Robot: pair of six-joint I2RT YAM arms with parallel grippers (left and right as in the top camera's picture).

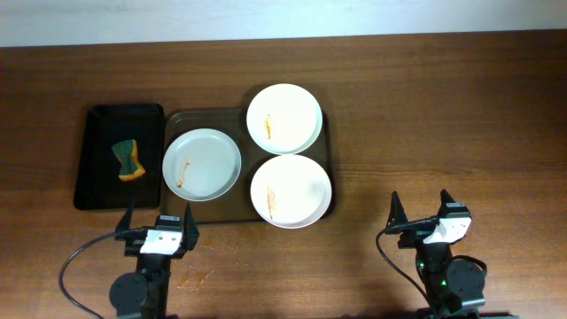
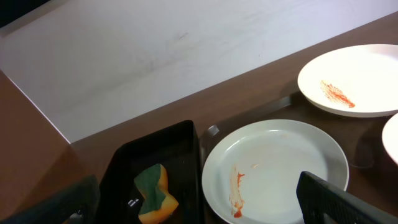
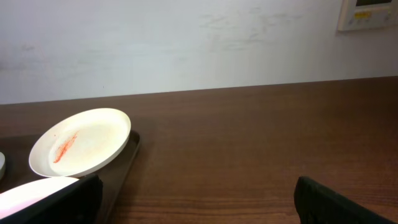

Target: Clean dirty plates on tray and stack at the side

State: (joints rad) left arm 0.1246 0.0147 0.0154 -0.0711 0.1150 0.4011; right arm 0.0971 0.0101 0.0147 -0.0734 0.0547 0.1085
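Observation:
Three round white plates lie on the dark brown tray (image 1: 202,117): one at the left (image 1: 202,165), one at the back (image 1: 284,118) and one at the front right (image 1: 291,190). Each carries an orange-red sauce smear. My left gripper (image 1: 158,218) stands open at the table's front edge, just in front of the left plate (image 2: 273,168), nothing between its fingers. My right gripper (image 1: 420,211) is open too, well right of the tray over bare wood. In the right wrist view the back plate (image 3: 81,142) sits at the far left.
A narrower black tray (image 1: 100,151) lies left of the brown one, holding a green-and-orange sponge (image 1: 129,159), also visible as the sponge (image 2: 154,193) in the left wrist view. Orange smears (image 1: 193,280) mark the wood beside the left arm's base. A pale wall bounds the table's far edge.

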